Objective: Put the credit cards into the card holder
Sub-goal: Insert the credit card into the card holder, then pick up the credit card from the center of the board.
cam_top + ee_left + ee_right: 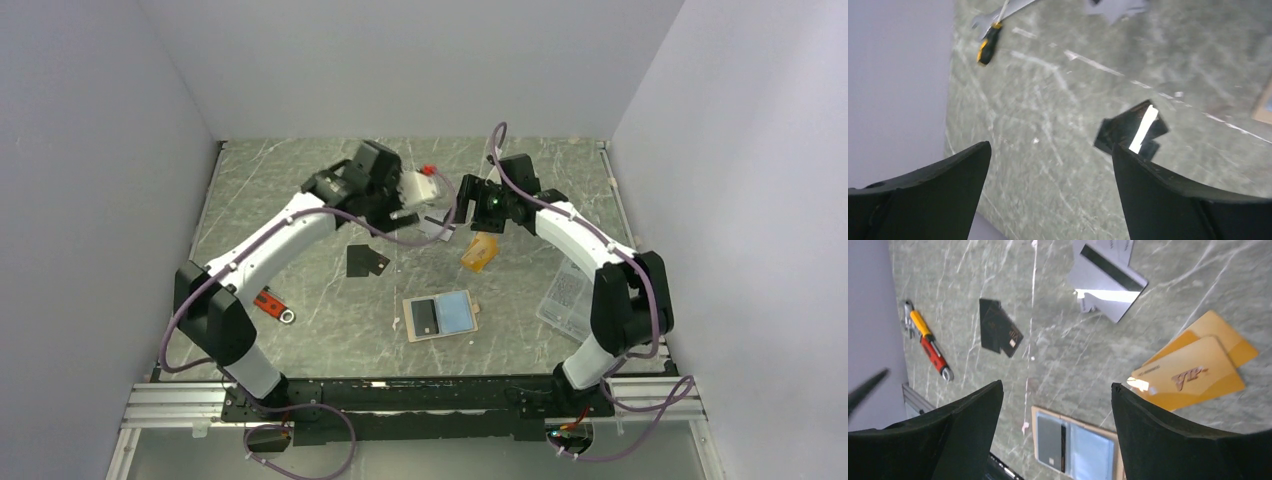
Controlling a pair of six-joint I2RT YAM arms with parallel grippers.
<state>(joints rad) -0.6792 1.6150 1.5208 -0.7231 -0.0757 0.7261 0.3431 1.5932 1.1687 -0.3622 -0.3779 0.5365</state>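
Though near the right gripper [1055, 385], orange cards [1193, 370] apart.

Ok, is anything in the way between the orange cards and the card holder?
Nothing visible. The orange cards lie on bare table, and the stretch to the open card holder is clear. The black cards sit off to one side.

Soft, even light from overhead fills the top view, and shadows around the card holder [441, 316] are faint. In the right wrist view, a silver card [1098, 282] beyond the holder flares white (hard glare). The left wrist view is smeared, with a bright streak across a black card [1120, 132].
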